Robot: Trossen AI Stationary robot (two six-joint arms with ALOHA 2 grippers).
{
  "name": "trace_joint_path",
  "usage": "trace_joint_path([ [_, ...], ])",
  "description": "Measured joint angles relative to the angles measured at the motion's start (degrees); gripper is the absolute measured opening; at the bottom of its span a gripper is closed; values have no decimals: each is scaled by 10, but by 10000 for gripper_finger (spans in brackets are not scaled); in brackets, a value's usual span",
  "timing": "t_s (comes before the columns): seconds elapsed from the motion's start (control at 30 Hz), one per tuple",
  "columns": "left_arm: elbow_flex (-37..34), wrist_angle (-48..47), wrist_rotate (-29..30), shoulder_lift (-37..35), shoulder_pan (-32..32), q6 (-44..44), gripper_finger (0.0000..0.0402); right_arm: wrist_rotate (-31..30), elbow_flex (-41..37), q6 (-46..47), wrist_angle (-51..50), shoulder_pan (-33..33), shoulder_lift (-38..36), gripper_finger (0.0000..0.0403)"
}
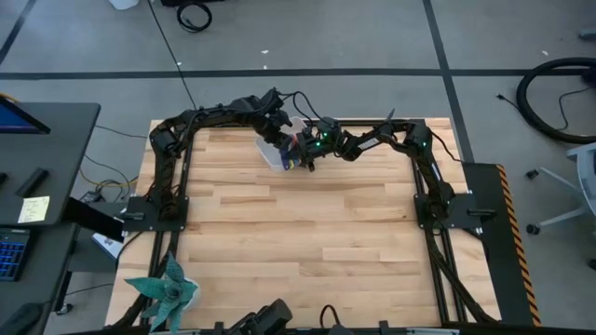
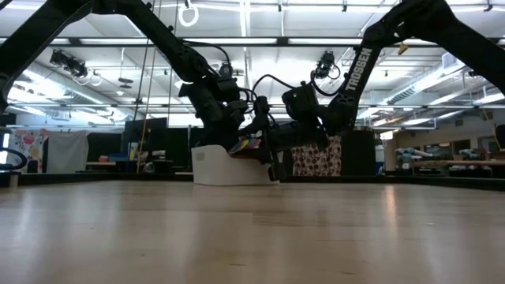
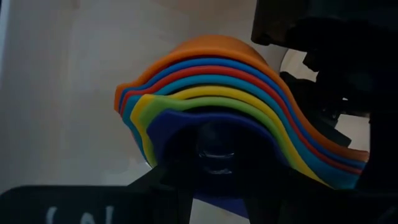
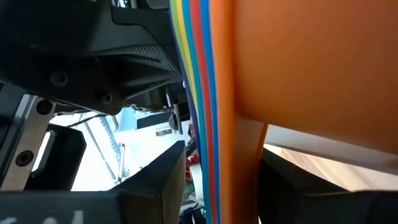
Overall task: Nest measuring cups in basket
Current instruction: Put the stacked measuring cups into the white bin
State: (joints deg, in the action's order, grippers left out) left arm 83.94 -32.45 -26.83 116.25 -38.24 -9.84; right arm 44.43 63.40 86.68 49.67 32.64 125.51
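Pale butcher-block planks fill the table [image 1: 298, 233] in the high view, and at its upper centre the white basket [image 1: 272, 153] sits between the two arms, with the measuring cups [image 3: 236, 99] already nested into one rainbow stack over it. From the left, the left gripper [image 1: 284, 127] clamps the stack's dark blue inner cup, seemingly steadying it, while the right gripper [image 1: 312, 156] pinches the stacked handles edge-on, likely to lower them together. "TROSSEN" reads along the right arm [image 2: 363, 71] in the low view.
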Motion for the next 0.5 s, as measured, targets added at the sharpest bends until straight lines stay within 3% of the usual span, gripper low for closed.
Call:
trace_joint_path([
  [0.17, 0, 4, -1, 0, 0, 0, 117, -8, 0, 6, -3, -3, 0, 146],
  [0.37, 1, 12, -3, -1, 0, 0, 117, -9, 0, 7, -1, -3, 0, 70],
  [0.5, 1, 12, -4, -1, 0, 0, 117, -7, 0, 7, 0, -3, 0, 69],
])
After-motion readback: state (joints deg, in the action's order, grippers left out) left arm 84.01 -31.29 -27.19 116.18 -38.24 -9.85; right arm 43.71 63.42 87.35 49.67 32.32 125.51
